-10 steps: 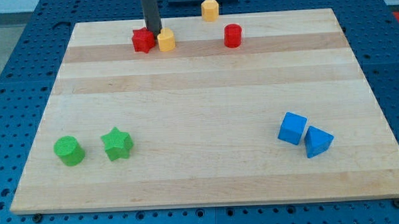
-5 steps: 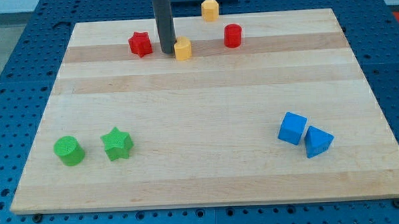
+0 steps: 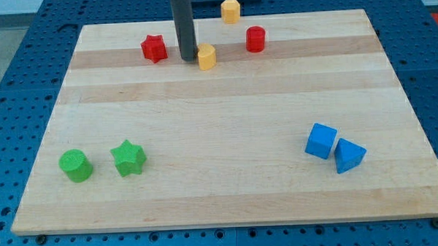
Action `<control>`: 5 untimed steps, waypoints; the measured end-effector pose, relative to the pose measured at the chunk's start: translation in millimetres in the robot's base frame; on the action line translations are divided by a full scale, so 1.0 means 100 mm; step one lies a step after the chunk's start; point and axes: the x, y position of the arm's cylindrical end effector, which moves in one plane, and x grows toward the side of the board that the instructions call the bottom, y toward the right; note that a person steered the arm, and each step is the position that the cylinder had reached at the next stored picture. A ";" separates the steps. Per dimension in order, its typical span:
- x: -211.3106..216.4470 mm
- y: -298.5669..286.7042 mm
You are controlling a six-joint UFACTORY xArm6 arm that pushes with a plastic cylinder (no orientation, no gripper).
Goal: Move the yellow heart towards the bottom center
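The arm carried no pincer, so no spread or pressed-together state could be reported; it ended in a dark rod whose tip (image 3: 189,60) rested on the table (image 3: 229,203) near the top edge, left of centre. The yellow heart (image 3: 206,56) lay just beside the tip, on the tip's right side, apparently in contact or very nearly so. A red star (image 3: 153,48) sat to the left of the rod, near but apart from it. A red cylinder (image 3: 255,38) stood to the right of the heart, and a second yellow block (image 3: 230,10), shape unclear, stood at the top edge. A green cylinder (image 3: 76,165) and a green star (image 3: 128,157) occupied the bottom-left area; a blue cube (image 3: 321,140) and a blue wedge-like block (image 3: 349,155) touched each other toward the bottom-right.

Hazards, as judged from this layout:

- The tip stood beside the heart, not above it. A push from this side would likely send the heart rightward along the top edge, toward the red cylinder, not toward the bottom centre.
- An off-centre contact would probably spin the heart or let it slip off the rod.
- Repositioning behind the heart risked clipping the yellow block at the top edge.
- The path down the middle appeared unobstructed; drift to either side could disturb the green or blue pairs.
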 end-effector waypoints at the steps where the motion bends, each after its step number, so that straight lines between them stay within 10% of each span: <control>1: 0.14 0.18; 3: -0.39 0.01; 5: 0.24 0.49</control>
